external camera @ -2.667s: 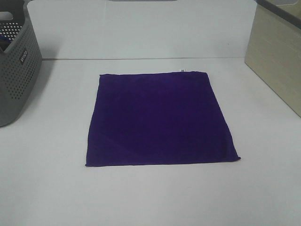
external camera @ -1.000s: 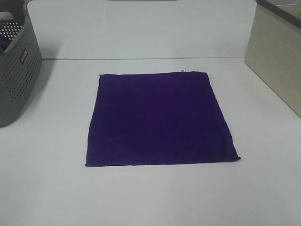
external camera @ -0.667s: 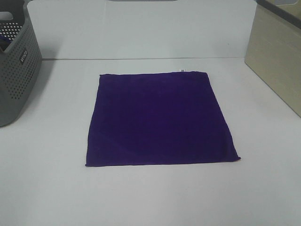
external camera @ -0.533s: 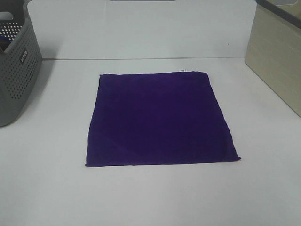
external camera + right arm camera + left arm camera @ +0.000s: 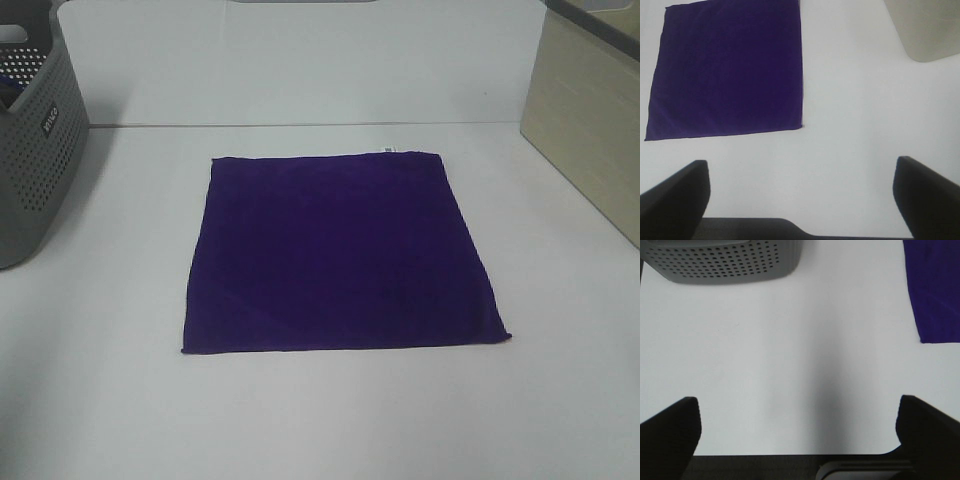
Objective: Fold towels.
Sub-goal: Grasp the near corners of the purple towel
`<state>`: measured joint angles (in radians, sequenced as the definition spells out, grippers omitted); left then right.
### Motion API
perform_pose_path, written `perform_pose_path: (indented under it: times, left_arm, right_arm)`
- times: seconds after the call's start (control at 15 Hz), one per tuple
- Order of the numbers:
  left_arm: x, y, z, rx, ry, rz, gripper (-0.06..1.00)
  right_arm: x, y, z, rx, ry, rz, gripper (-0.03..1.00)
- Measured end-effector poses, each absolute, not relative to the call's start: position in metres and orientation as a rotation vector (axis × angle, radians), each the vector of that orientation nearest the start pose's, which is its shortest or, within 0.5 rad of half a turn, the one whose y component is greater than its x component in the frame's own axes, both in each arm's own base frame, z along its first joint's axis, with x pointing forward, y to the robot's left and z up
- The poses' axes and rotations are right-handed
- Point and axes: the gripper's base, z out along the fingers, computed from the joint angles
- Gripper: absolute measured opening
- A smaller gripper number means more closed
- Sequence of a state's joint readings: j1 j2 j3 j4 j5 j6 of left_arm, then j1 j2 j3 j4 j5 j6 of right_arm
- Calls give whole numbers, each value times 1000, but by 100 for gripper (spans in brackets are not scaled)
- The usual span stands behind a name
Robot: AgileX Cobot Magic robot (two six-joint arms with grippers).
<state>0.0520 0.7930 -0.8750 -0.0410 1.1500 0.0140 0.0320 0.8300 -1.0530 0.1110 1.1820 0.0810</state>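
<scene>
Deep purple towel (image 5: pixel 340 255) lies flat beside a grey basket (image 5: pixel 35 150). It looks soft, light and limp, probably best pinched at adjacent corners. Left gripper (image 5: pixel 796 401) and right gripper (image 5: pixel 801 163) both gape, holding nothing.

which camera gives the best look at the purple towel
The exterior high view: the towel lies flat with all four edges and its white tag visible. The right wrist view shows most of it, cropped at the frame edge; the left wrist view catches only one corner.
</scene>
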Motion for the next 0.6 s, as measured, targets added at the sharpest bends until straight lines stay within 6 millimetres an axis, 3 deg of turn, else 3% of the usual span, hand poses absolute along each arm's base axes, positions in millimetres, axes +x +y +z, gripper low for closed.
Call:
perform_pose_path:
  times: [0.2, 0.27, 0.4, 0.6]
  left_arm:
    - [183, 6, 333, -62, 2688, -34, 99]
    - [203, 7, 328, -65, 2707, -34, 99]
    - [217, 8, 322, -67, 2719, -34, 99]
    - [227, 6, 315, -34, 2724, -67, 99]
  right_arm:
    - [204, 17, 380, 81, 2587, 204, 96]
    - [227, 18, 367, 89, 2655, 202, 96]
    - [245, 18, 349, 97, 2731, 199, 96]
    - [255, 19, 339, 90, 2767, 207, 96]
